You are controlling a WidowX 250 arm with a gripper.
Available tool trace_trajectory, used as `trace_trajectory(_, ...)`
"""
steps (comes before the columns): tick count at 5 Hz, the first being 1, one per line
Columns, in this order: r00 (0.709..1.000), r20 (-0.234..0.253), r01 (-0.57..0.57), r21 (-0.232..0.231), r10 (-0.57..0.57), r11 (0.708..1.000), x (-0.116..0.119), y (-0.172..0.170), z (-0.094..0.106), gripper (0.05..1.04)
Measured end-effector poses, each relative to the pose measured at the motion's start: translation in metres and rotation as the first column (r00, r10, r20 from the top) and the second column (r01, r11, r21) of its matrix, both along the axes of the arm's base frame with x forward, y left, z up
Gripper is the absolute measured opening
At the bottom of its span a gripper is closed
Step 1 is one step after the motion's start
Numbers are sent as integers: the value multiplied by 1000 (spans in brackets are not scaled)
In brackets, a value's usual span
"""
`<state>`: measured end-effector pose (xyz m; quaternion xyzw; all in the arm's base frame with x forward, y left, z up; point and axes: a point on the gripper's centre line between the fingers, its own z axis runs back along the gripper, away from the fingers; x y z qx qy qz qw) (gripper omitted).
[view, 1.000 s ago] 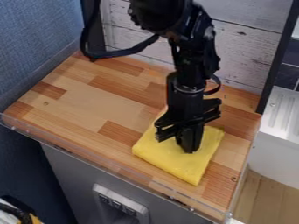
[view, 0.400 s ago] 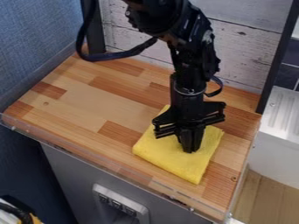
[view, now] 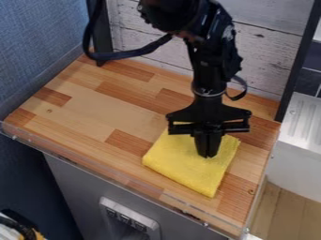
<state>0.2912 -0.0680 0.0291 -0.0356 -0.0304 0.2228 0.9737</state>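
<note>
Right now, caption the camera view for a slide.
Black pincer pointing down over a folded yellow cloth on a wood-block counter, whitewashed planks behind.

1 black robot arm (view: 210, 61) with 1 gripper (view: 208, 152); 2 cable loops (view: 128, 55) on the arm, 1 at each side; 1 folded yellow cloth (view: 182, 164); 1 butcher-block tabletop (view: 94, 108) with 2 small round knots (view: 49, 111); 2 black uprights (view: 298, 61); 1 whitewashed plank wall (view: 270, 54); 1 blue fabric panel (view: 41, 42); 1 white ridged surface (view: 304, 122); 1 recessed plate (view: 105, 202) with 3 black square inserts (view: 125, 219) in 1 row.
</note>
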Motion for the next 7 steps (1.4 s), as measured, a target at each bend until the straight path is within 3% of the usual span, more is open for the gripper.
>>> trace_trajectory(1,998,2,55,36,-55,998,6,2,0,63)
trace_trajectory(2,999,-28,32,74,-30,997,5,8,-6,63)
trace_trajectory(4,990,-67,-119,119,128,986,0,15,-9,63)
trace_trajectory(6,948,-106,-289,119,302,950,-1,14,-12,87)
trace_trajectory(7,945,-143,-281,115,295,953,0,11,-5,236)
